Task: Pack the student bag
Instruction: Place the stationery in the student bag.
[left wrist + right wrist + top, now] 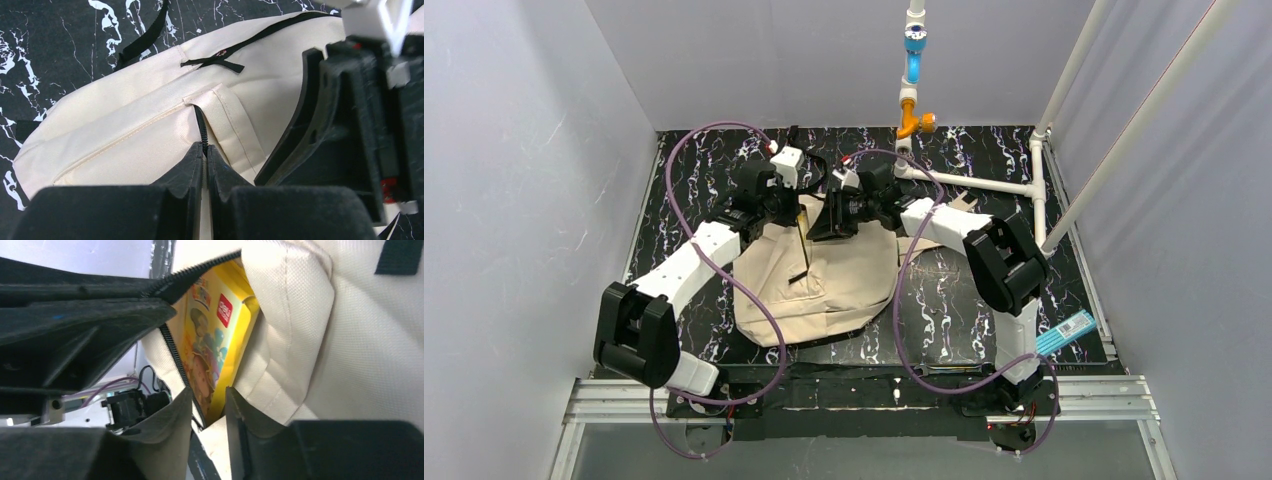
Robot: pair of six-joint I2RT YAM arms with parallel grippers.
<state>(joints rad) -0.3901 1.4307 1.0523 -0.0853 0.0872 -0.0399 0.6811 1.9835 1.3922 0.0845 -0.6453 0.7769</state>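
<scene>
The left gripper (205,148) is clamped on the student bag (125,125) zip edge, holding its mouth open. The right gripper (208,394) has its jaws parted, and the yellow book (215,340) lies in the bag beyond them.

Yellow book (216,335) in student bag (844,285) mouth

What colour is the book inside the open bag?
The book is mainly yellow with a red label; the right wrist view shows it best.

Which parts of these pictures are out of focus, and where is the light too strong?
Top view: even light, all sharp. Left wrist: student bag sharp, near left hand dark and soft. Right wrist: yellow book clear, upper-left corner washed out.
</scene>
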